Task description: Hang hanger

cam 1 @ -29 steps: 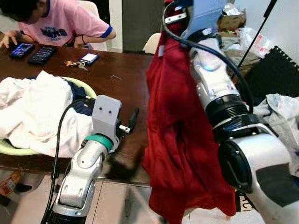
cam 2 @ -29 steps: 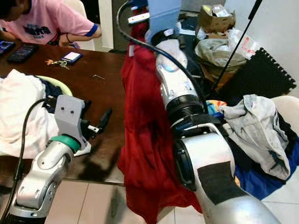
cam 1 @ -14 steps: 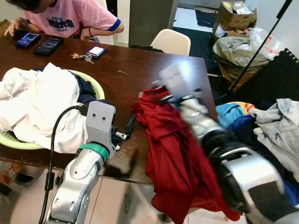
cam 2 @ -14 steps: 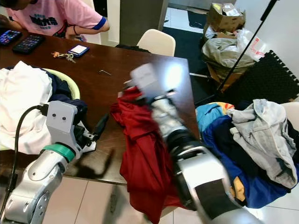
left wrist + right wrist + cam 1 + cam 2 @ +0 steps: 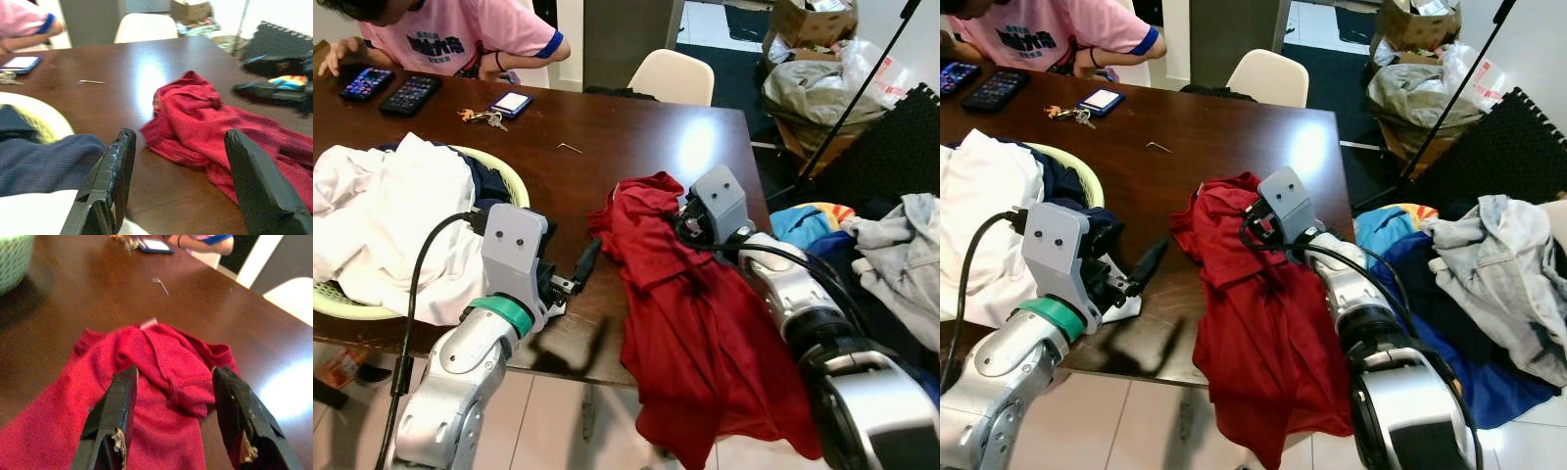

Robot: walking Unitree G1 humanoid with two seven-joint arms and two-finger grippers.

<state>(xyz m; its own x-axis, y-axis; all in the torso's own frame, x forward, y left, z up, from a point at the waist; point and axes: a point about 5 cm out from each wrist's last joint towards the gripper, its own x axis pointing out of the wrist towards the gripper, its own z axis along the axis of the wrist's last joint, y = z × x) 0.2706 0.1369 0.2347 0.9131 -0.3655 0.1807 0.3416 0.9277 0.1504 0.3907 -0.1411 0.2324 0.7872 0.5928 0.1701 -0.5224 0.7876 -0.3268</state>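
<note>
A red shirt point(image 5: 656, 264) lies crumpled on the dark wooden table point(image 5: 607, 137), and its lower part hangs over the near edge toward the floor. My right gripper point(image 5: 174, 374) hovers low over the shirt's collar end, open, with red cloth lying under and between its fingers point(image 5: 120, 401). The right wrist block point(image 5: 720, 201) covers the fingertips in the eye views. My left gripper point(image 5: 181, 137) is open just above the table beside the laundry basket, pointing toward the shirt, one black finger point(image 5: 585, 262) showing.
A pale green basket point(image 5: 512, 179) of white and navy laundry sits at the table's left. A person in a pink top point(image 5: 460, 39) sits at the far end with phones and keys point(image 5: 475, 117). A white chair point(image 5: 671, 78) and a clothes pile point(image 5: 1489, 284) stand at the right.
My right arm has come down from high up, bringing the red shirt from hanging in the air to lying on the table. The left arm has stayed put.
</note>
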